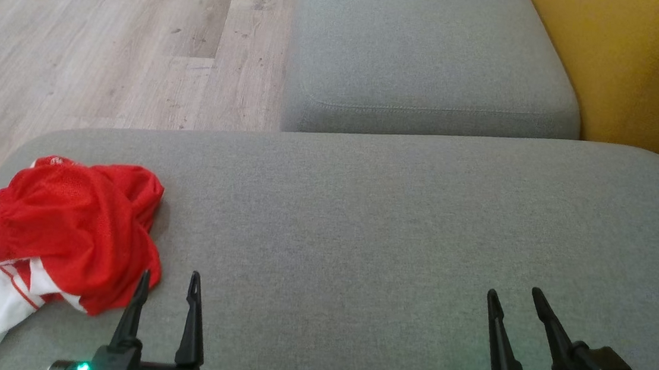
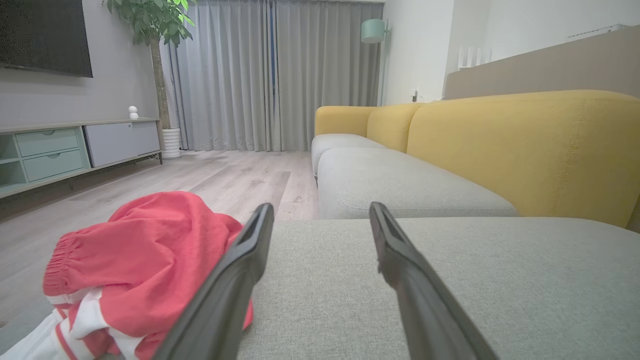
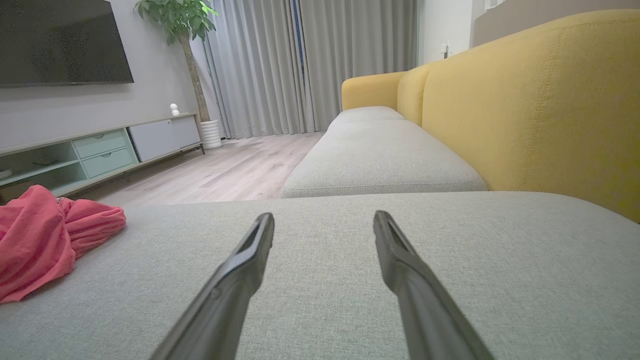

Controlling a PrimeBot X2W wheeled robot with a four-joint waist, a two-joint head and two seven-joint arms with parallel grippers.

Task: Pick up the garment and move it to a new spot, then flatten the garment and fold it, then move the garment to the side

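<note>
A crumpled red garment (image 1: 72, 228) with white trim lies in a heap at the left end of the grey sofa cushion (image 1: 363, 212). My left gripper (image 1: 170, 278) stands open at the bottom left, its left finger just at the garment's near right edge and nothing between the fingers. In the left wrist view the garment (image 2: 145, 265) bulges left of the open gripper (image 2: 320, 212). My right gripper (image 1: 513, 296) stands open at the lower right over bare cushion, far from the garment. The right wrist view has the garment (image 3: 45, 240) at its far left, well away from that gripper (image 3: 324, 220).
A second grey cushion (image 1: 423, 68) extends beyond, with a yellow backrest (image 1: 643, 75) along the right. Wooden floor (image 1: 109, 40) lies past the cushion's left and far edges. Across the room stand a TV cabinet (image 2: 65, 150), a potted plant (image 2: 160, 75) and curtains (image 2: 280, 75).
</note>
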